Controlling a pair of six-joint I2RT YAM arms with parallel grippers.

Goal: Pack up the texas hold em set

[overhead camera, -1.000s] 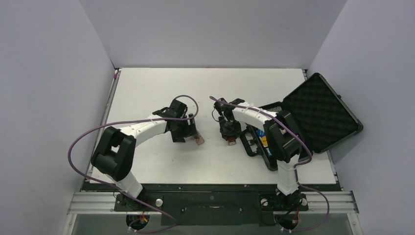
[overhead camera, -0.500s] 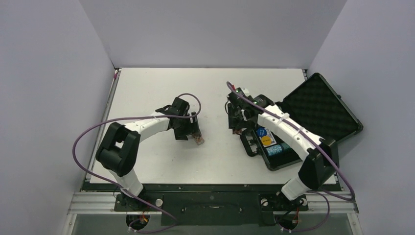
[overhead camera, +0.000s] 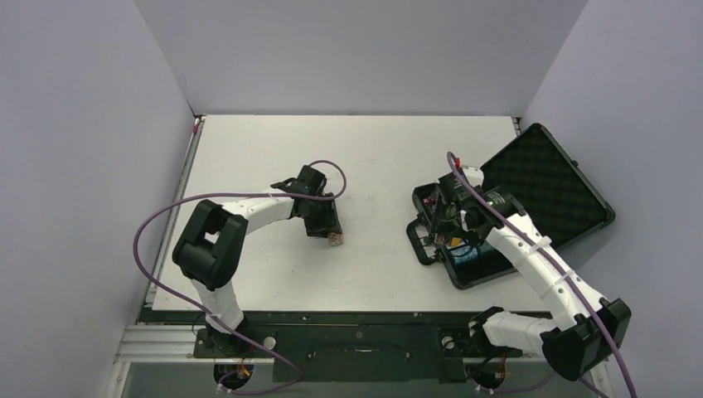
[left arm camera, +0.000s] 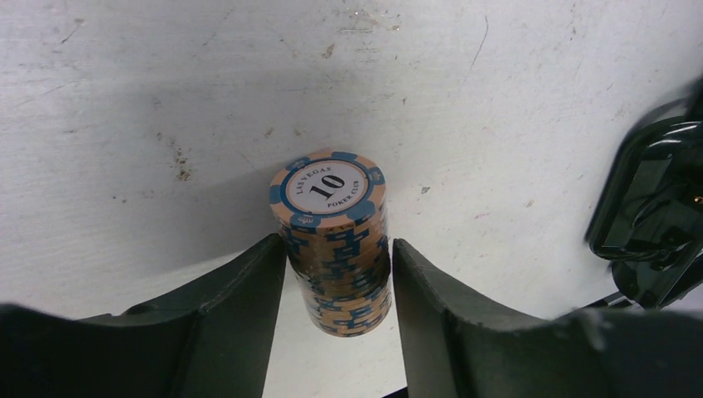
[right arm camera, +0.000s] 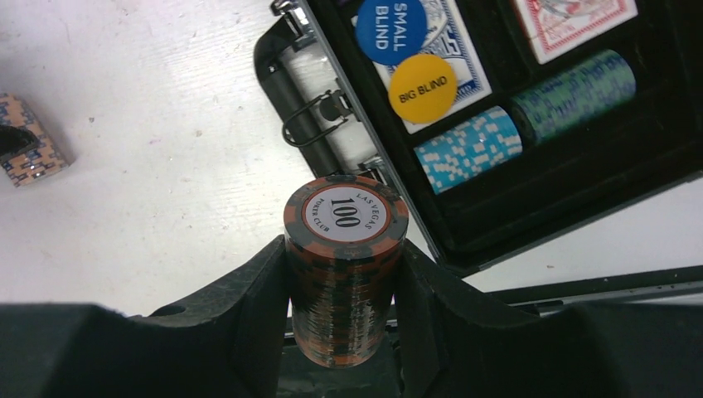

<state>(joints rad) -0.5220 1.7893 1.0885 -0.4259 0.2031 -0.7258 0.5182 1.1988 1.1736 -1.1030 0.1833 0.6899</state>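
While hovering at the front rim of the black rectangular foam-lined case [overhead camera: 539, 186], clamps in the right gripper [right arm camera: 341, 247] an upright stack of dark grey and orange poker chips marked 100 [right arm camera: 346, 214], a finger pressed to each side. Lies open, that case, at the right side of the white counter [overhead camera: 273, 149], lid tilted back.

Packed in the base: a round blue disc reading SMALL BLIND [right arm camera: 391, 25] and a round yellow disc reading BIG BLIND [right arm camera: 423, 87], touching, both resting on a blue-backed card deck [right arm camera: 464, 46]; just beside that, a red-backed card deck [right arm camera: 572, 16]. Next to the decks, lying on their sides end to end, a light blue chip stack [right arm camera: 468, 149] and a green chip stack [right arm camera: 572, 95].

Out on the counter, well apart from the case, brackets with the left gripper [left arm camera: 337, 243] an upright stack of peach and blue chips marked 10 [left arm camera: 327, 186], standing on the surface. Fingers close against both sides; cannot tell whether squeezing or merely alongside.
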